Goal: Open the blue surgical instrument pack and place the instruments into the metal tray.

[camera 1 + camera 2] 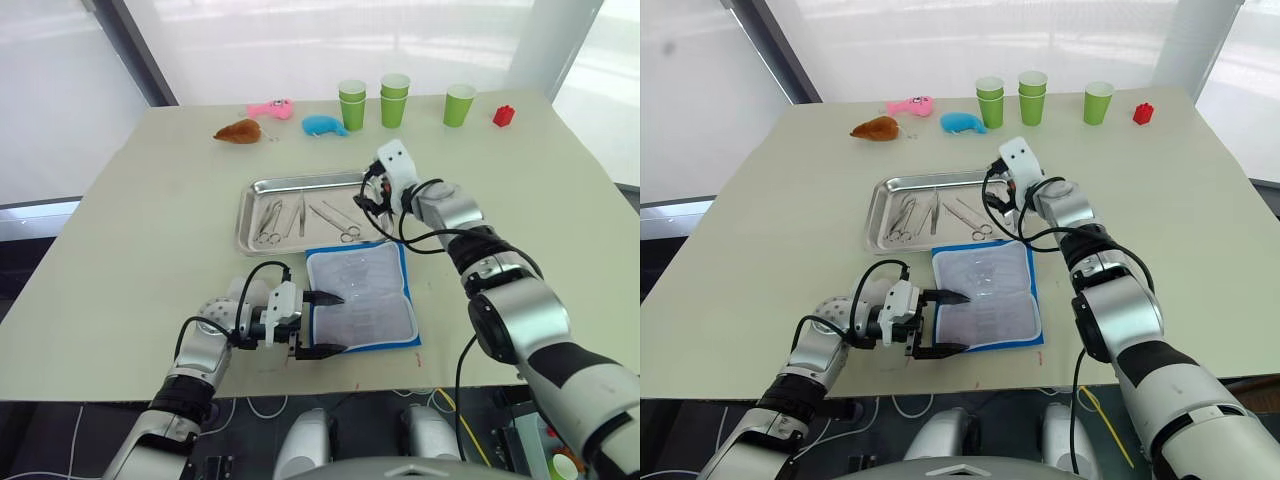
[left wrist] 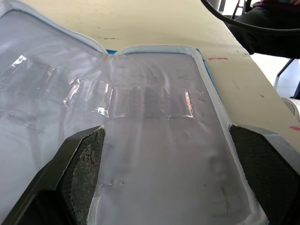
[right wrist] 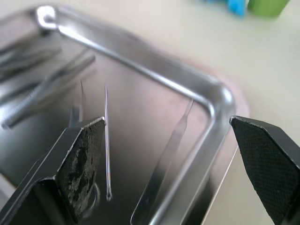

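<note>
The left gripper sits at the near left edge of the pack, its two black fingers spread wide, one lying on the pale lining and one just off the near edge, pinching nothing; in the left wrist view the lining lies flat and its clear pockets look empty, though the far half is not fully readable; the pack itself is open, lining up, on the table just in front of the tray; inside the tray lie the instruments, scissor-like pieces and straight ones, spread across the floor; at the tray's right end hangs the right gripper, and the right wrist view shows its fingers parted over the tray's corner with thin tools below them and nothing between them.

Judging from this, the step in hand is the last of the placing: a tool seems just let go in the tray; the next move calls for lifting the right arm straight up clear of the rim without nudging the tools, and a check of the pockets for anything left.
</note>
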